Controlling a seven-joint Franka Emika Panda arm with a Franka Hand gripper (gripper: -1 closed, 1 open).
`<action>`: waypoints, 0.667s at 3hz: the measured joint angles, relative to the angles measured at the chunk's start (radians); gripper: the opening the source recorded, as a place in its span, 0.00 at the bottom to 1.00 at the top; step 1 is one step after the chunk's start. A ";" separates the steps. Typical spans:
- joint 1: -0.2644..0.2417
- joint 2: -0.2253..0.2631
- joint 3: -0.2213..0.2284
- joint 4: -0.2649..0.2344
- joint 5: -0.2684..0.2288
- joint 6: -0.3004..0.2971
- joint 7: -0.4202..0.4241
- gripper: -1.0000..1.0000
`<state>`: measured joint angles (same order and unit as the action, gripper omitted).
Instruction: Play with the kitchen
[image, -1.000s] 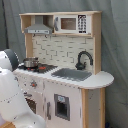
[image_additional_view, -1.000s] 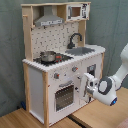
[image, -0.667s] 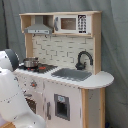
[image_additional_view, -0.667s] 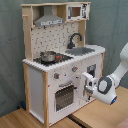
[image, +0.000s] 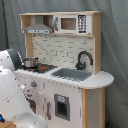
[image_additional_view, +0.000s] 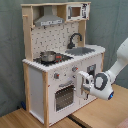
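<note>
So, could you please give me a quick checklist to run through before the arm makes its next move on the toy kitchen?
1. Gripper near the kitchen front, beside the oven door: ok.
2. Gripper open or shut: open.
3. Gripper touching a knob: cannot tell.
4. Pot upright on the stovetop: ok.
5. Oven door closed: ok.
6. Sink free of items: ok.
</note>
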<state>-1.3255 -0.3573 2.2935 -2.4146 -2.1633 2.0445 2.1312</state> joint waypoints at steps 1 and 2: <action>-0.010 -0.023 0.016 0.026 0.065 0.011 0.065 1.00; -0.011 -0.097 0.023 0.079 0.097 0.013 0.065 1.00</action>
<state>-1.3364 -0.4542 2.3161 -2.3358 -2.0662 2.0574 2.1958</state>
